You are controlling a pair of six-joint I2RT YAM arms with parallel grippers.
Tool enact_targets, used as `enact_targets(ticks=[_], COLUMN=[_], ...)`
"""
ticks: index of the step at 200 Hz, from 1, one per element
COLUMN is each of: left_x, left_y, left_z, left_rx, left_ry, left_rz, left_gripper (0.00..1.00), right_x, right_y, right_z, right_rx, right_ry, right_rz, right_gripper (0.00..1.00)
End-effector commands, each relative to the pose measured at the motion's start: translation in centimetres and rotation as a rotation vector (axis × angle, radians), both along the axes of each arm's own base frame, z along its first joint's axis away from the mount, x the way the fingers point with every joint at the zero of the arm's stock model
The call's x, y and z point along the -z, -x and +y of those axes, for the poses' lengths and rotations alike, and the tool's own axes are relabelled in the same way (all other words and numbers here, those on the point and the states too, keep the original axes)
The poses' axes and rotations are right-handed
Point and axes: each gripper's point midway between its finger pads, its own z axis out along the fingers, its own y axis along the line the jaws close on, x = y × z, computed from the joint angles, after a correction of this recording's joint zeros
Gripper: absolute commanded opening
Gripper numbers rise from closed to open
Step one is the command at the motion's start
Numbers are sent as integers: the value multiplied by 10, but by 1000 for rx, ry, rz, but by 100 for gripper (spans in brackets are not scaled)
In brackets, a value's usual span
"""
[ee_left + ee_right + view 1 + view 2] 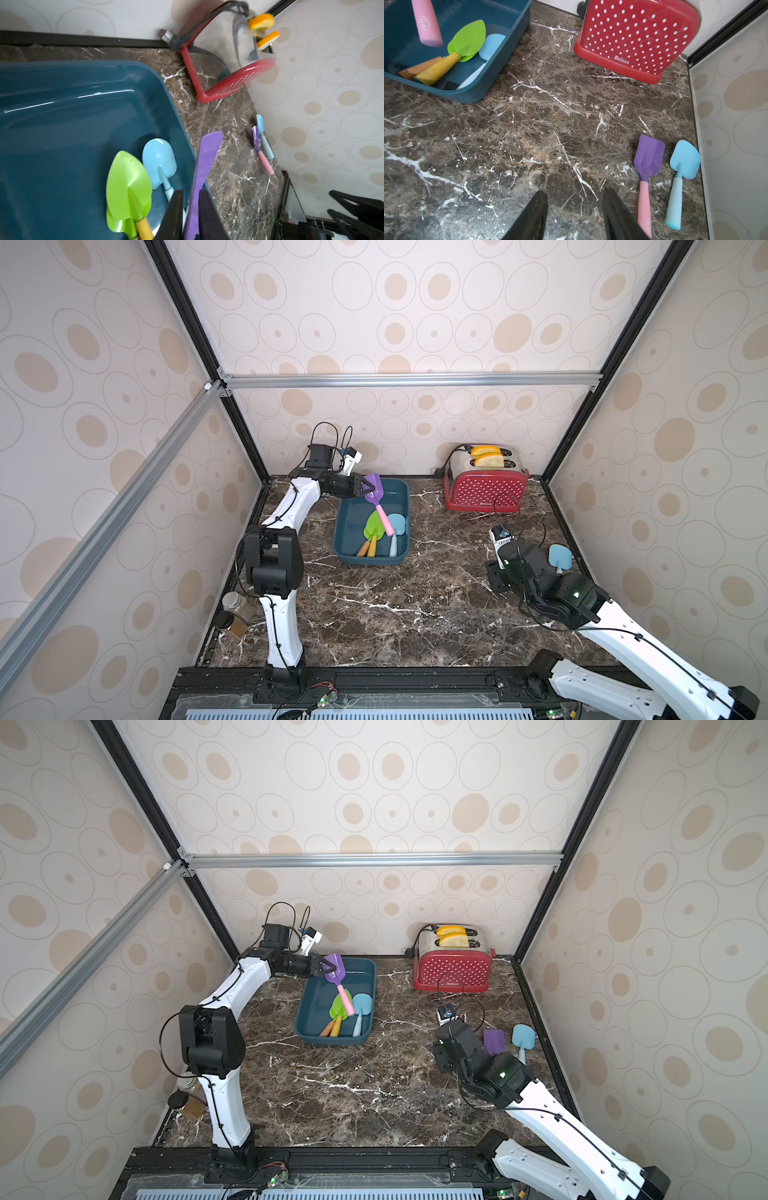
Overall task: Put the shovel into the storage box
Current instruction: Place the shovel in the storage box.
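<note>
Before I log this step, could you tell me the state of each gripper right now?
Left gripper: closed on the purple shovel.
Right gripper: open, empty.

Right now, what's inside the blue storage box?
Inside the storage box lie two stacked green shovels and a light blue shovel. A purple shovel, blade pinched in the left fingers, hangs over them, pink handle down. The lower green one is mostly covered.

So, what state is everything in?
left gripper: shut on blade of held shovel
held shovel: tilted, handle down over storage box
storage box: holds green shovels, boxed blue shovel
right gripper: open, empty
toaster: slices popped up
table purple shovel, table blue shovel: lying flat
</note>
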Motion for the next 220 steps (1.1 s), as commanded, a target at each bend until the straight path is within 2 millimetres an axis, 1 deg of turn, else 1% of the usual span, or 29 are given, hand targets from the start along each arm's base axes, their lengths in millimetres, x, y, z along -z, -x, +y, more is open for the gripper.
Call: enact_targets(ticks=[1,26,73,90,125,181,199,220], left_x=[37,60,79,86,102,132,139,144], left_y=[24,21,17,16,14,11,12,11], left_z=[2,18,45,52,58,55,55,55], left_rx=[119,119,104,99,105,127,128,123], left_ry=[-149,-287,-476,-523,-559,-550,-551,-554], left_rz=[105,149,159,171,203,259,276,282], left_gripper=[16,16,15,15,15,16,19,35], right_x=[3,6,17,19,20,22,23,25], right_y=[4,6,10,11,12,12,11,11], right_z=[-7,-8,-8,-8,-7,-7,-7,-5], right_rx=[30,32,31,30,27,28,30,26], right_ry=[-7,-7,-13,-16,-17,-14,-14,-14], right_rz=[4,13,42,51,56,60,60,64], right_gripper=[49,49,49,49,49,49,49,49])
